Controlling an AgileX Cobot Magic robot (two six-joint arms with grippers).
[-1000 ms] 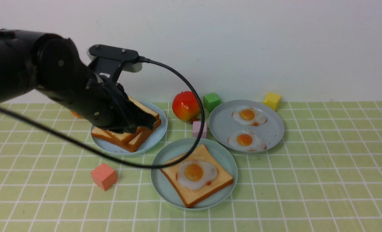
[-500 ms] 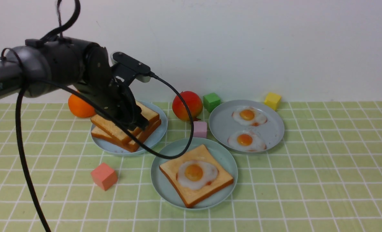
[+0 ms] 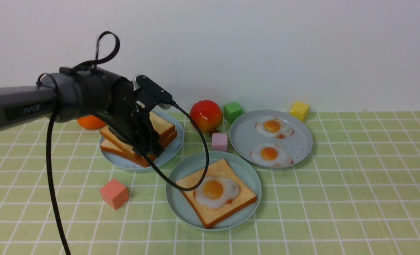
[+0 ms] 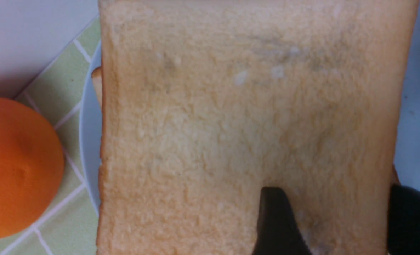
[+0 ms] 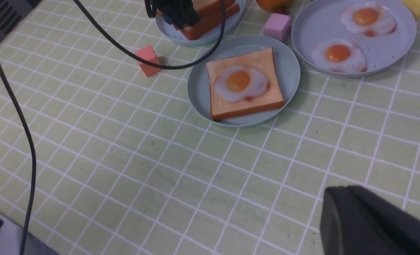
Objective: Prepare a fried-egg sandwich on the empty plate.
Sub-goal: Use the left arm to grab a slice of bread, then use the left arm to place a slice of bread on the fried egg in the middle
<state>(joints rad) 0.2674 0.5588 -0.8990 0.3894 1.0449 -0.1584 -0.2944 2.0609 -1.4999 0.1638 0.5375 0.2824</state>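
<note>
The pale mint plate (image 3: 247, 170) sits in the middle and carries one toast slice (image 3: 227, 212) with a fried egg (image 3: 215, 191) on top; the right wrist view also shows this plate (image 5: 199, 85). Behind and to its left, a stack of toast slices (image 3: 165, 126) lies on a light-blue plate (image 3: 171, 151). My left gripper (image 3: 151, 145) is open and down on that stack. In the left wrist view the left gripper (image 4: 334, 198) has one finger over the top slice (image 4: 231, 106) and the other beside its crust. My right gripper (image 5: 334, 193) is shut and hangs above the tablecloth, holding nothing.
A grey-blue plate (image 3: 302, 141) at the right holds two more eggs. An orange (image 3: 89, 122), a red fruit (image 3: 205, 115) and green (image 3: 232, 111), yellow (image 3: 299, 110), pink (image 3: 219, 141) and salmon (image 3: 114, 193) cubes stand around. The left arm's cable (image 3: 204, 159) droops over the mint plate.
My left gripper has gone from shut to open. The left arm has swung away from the camera and settled lower onto the toast stack, and the orange has come into sight.
</note>
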